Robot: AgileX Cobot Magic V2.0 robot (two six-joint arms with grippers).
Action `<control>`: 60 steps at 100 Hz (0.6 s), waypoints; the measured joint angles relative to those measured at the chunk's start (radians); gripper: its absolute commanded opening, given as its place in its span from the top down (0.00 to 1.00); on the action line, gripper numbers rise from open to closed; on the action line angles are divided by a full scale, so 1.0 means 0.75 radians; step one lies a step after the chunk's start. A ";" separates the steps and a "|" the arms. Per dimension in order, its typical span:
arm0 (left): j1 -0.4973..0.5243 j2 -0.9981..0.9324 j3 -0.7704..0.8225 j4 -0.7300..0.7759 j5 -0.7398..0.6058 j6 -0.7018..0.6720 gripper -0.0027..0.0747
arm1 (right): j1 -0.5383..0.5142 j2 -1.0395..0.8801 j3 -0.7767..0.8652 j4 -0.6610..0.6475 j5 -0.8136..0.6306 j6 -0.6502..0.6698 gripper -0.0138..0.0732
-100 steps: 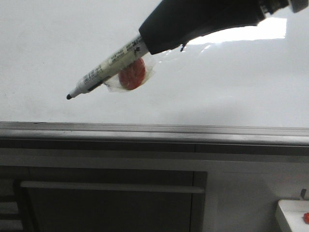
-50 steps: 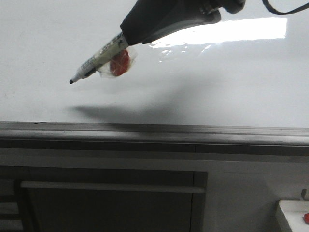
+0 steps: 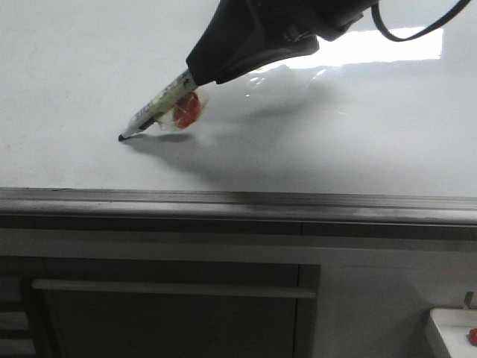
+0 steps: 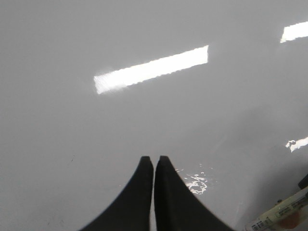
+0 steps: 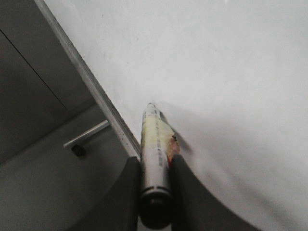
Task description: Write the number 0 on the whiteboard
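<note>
Marker (image 3: 160, 110) clamped in right gripper (image 3: 195, 73), tip on whiteboard (image 3: 74, 89); left gripper (image 4: 154, 161) closed, empty, over board.

Matte black tapered claw (image 3: 195, 73) fingers (image 5: 127, 192), smooth shell, thin black cable (image 3: 417, 31) behind.

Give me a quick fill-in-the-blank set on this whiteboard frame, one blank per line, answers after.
1. The marker is clamped in the ____ gripper.
2. The marker tip meets the whiteboard, which shows ____ ink strokes so far.
3. The left gripper has its fingers ____, holding nothing.
4. A small ____ piece is taped to the marker.

Answers: right; no; closed; red
</note>
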 measured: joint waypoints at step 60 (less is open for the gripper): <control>0.000 0.000 0.000 -0.008 -0.001 -0.001 0.99 | -0.114 -0.016 -0.143 -0.045 0.053 0.020 0.92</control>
